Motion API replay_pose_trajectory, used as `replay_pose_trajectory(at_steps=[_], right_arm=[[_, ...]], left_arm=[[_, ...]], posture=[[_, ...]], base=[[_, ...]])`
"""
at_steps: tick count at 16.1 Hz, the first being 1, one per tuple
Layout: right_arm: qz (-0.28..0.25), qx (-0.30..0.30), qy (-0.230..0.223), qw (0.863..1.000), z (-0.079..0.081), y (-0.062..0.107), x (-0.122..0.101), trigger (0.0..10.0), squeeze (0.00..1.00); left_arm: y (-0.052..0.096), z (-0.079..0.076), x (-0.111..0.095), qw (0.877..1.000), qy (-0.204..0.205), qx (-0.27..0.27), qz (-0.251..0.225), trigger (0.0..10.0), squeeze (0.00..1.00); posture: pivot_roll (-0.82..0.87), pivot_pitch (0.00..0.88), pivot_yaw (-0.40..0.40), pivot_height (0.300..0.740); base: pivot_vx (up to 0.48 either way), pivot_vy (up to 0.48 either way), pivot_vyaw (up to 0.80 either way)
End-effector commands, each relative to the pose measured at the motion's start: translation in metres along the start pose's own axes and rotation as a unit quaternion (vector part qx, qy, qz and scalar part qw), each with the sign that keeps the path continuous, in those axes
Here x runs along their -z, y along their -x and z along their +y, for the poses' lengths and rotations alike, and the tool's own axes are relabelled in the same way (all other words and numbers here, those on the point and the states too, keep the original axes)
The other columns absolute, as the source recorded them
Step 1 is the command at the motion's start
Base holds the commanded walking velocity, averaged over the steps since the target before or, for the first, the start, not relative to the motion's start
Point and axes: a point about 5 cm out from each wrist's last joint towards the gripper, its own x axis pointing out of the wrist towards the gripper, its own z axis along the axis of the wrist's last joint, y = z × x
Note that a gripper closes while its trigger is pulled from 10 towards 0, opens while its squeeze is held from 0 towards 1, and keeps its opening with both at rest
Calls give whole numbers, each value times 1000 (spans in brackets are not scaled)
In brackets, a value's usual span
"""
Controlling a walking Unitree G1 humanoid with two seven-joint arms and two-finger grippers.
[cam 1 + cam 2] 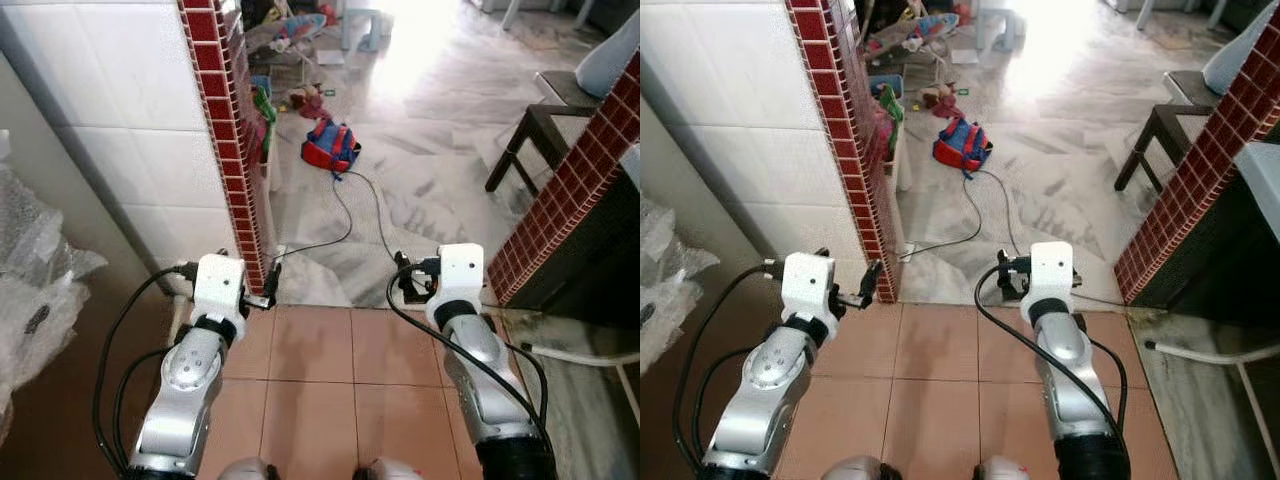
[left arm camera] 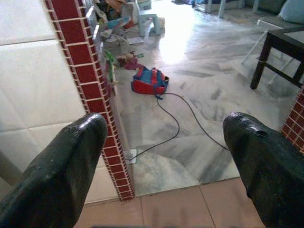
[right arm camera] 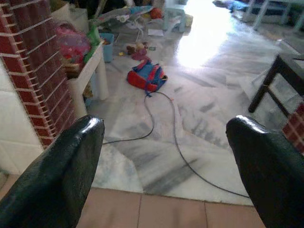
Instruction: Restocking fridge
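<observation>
The two head cameras looked forward and down from above both forearms, onto terracotta floor tiles (image 1: 330, 370) near at hand and pale marble floor (image 1: 430, 120) beyond, toward 12 o'clock. Their pictures overlapped almost wholly, sharing the red-tiled wall edge (image 1: 845, 140) at 11 o'clock and the red and blue bag (image 1: 330, 146) farther off. Each wrist camera sat low behind its own claw, looking out between two black fingers (image 2: 61, 175) (image 3: 266, 166) spread wide apart, toward that same bag and the black cable (image 3: 156, 118).
</observation>
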Motion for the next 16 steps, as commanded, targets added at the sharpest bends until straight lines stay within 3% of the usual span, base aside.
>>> replay_pose_trajectory(at_steps=[1,3,10,16], right_arm=[[0,7,-2,1000,-4,-2,-2,10000,0],[-2,13,-1,1000,-5,-4,-3,10000,0],[0,21,2,1000,-7,-4,-3,10000,0],[-2,29,7,1000,-9,-4,-2,10000,0]], left_arm=[[-2,-1,-1,1000,2,5,-2,10000,0],[-2,-1,-2,1000,2,3,-2,10000,0],[-3,-3,-1,1000,1,4,-1,10000,0],[-3,-3,-1,1000,3,6,-1,10000,0]], posture=[[-10,24,19,740],[-9,21,20,740],[-11,22,18,740],[-12,24,17,740]], base=[[0,0,-788],[0,0,-788],[297,0,-683],[349,0,0]])
